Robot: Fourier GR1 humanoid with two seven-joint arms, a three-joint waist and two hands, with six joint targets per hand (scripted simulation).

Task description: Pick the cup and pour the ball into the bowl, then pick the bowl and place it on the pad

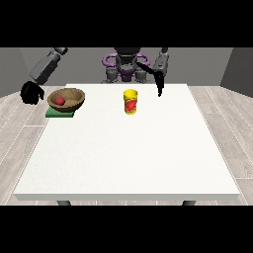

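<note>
Cup (130, 102) stands upright mid-desk (128, 158). Bowl (66, 98) w/ ball (60, 101) sits on pad (60, 113) at 10 o'clock, just beside view-left hand (31, 93), fingers curled, empty. View-right hand (159, 89): can't tell.

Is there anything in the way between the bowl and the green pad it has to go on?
No, nothing stands between them. The bowl with the red ball inside already sits on the green pad. The robot hand at the view's left is beside the bowl, apart from it. The yellow cup stands off to the side on the table.
</note>
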